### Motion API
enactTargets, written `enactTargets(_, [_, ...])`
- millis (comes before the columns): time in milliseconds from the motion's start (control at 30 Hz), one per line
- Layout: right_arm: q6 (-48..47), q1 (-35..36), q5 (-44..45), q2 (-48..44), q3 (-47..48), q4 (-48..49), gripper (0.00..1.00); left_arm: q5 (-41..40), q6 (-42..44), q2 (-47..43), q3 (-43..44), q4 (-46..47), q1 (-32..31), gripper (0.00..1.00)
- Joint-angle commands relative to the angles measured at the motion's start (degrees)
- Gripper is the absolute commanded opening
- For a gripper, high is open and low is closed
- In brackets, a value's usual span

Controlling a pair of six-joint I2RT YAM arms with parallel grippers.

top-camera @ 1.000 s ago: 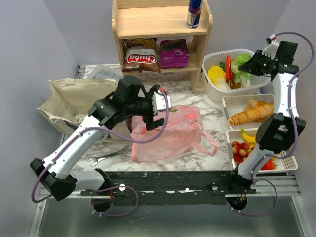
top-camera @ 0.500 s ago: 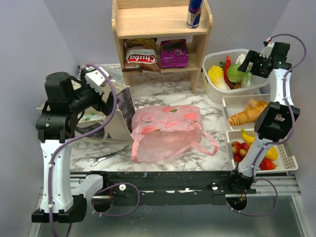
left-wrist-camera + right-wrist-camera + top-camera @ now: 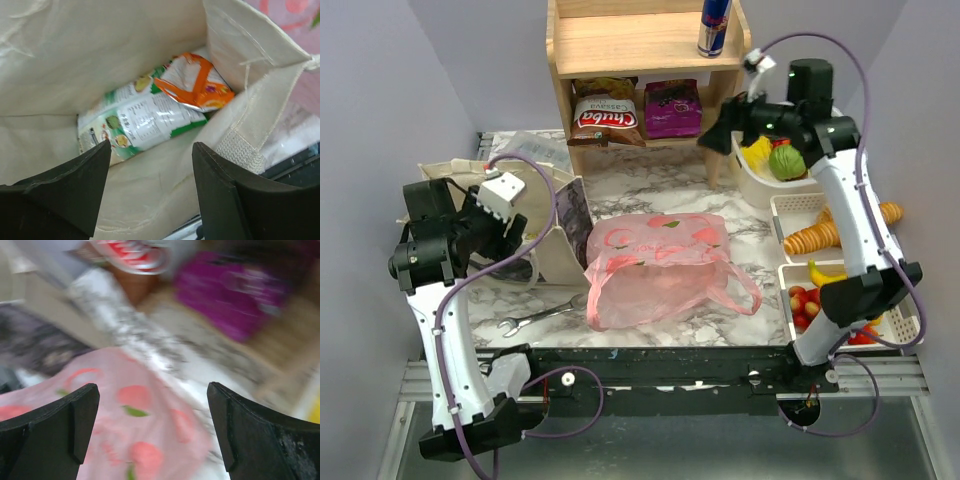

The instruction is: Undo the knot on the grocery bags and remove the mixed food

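We see the canvas tote (image 3: 470, 182) standing open by the left edge of the worktop (image 3: 650, 190). The shelf (image 3: 640, 45) is at the rear edge, the white basket (image 3: 765, 190) is in the rear right corner, and the trays (image 3: 800, 205) run down the right edge. The pink bag (image 3: 660, 270) lies in the middle, its handle loops trailing toward the right edge. We find bare marble between it and the shelf. A wrench (image 3: 535, 318) lies near the front edge.

Our left gripper (image 3: 150, 150) hangs in the tote's mouth with fingers spread and nothing between them. It is above the snack bag (image 3: 135, 120) and an orange-and-white packet (image 3: 192, 82) on the tote's floor.

Our right gripper (image 3: 152, 387) hovers near the rear edge, spread wide and empty. Its view is blurred.

A green round cabbage (image 3: 785, 162) sits in the basket.
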Motion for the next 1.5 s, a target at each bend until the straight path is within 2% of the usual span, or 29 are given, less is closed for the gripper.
enactTargets(0, [0.6,12.3,-5.1,-7.2,-3.4,-0.9,0.95,9.0,13.2,-3.5,-4.3,-14.3,0.1,0.66])
enactTargets(133, [1.2,23.1,1.0,-6.7,-3.9,0.3,0.96,13.1,15.6,-5.8,-9.6,-17.7,-3.8,0.67])
enactTargets(333, [2.1,33.4,5.1,-0.4,0.3,2.7,0.96,16.9,11.0,-8.9,-13.8,-14.3,-14.5,0.73])
enactTargets(567, [1.0,46.6,10.9,6.3,4.6,4.1,0.97,13.0,9.3,-13.7,-16.7,-12.2,-15.1,0.86])
enactTargets(767, [0.4,50.1,10.6,7.5,4.0,4.6,0.97,4.2,1.4,-19.5,-18.7,-2.5,-14.1,0.92])
enactTargets(1033, [0.3,52.9,16.8,11.3,5.8,6.2,0.91,7.8,-0.7,-17.2,-15.4,-3.5,-12.5,0.92])
enactTargets(1167, [-0.6,53.1,22.7,12.3,4.8,7.3,0.75,9.0,0.6,-16.6,-13.8,-4.4,-11.1,0.92])
enactTargets(1233, [-2.8,53.1,25.7,12.5,3.3,7.2,0.53,8.7,2.6,-15.6,-12.9,-5.4,-9.7,0.91])
enactTargets(1267, [-4.1,53.2,26.8,12.2,2.2,7.2,0.34,8.8,3.7,-14.9,-12.3,-6.0,-8.5,0.91])
enactTargets(1333, [-5.5,53.1,27.8,11.2,-0.1,7.1,0.02,9.3,6.3,-13.0,-11.0,-7.5,-5.5,0.90])
enactTargets(1467, [-11.2,52.9,23.3,5.8,-5.4,4.9,0.01,9.6,13.6,-10.3,-9.6,-12.3,-3.6,0.88])
